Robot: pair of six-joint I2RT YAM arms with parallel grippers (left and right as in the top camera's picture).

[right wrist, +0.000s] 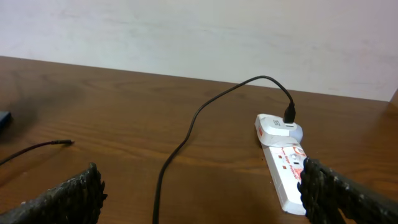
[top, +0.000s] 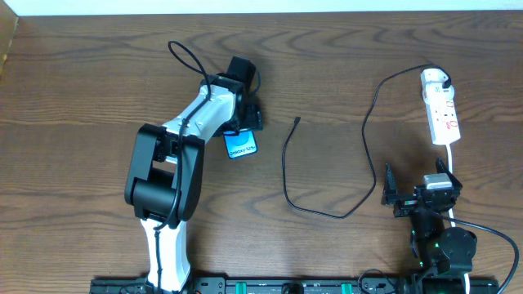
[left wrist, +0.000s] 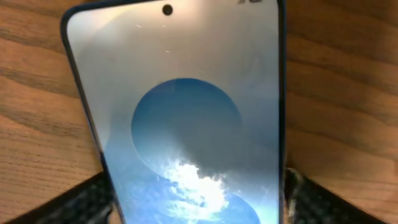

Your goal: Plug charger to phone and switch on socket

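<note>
The phone (top: 241, 148), its blue screen up, lies on the table left of centre and fills the left wrist view (left wrist: 186, 124). My left gripper (top: 245, 122) (left wrist: 196, 202) straddles it, open. The right finger (left wrist: 329, 202) is at the phone's edge, and a sliver of wood shows beside the left finger (left wrist: 68, 202). The charger cable (top: 286, 167) curls across the middle, its loose tip (top: 297, 121) (right wrist: 67, 142) right of the phone. Its white plug (top: 435, 79) (right wrist: 277, 127) sits in the socket (top: 444, 118) (right wrist: 286, 180) at the far right. My right gripper (top: 421, 181) (right wrist: 205, 199) is open just short of the socket.
The socket's white cord (top: 451, 163) runs back under my right arm. A pale wall (right wrist: 199, 37) borders the table's far edge. A black rail (top: 286, 286) lines the near edge.
</note>
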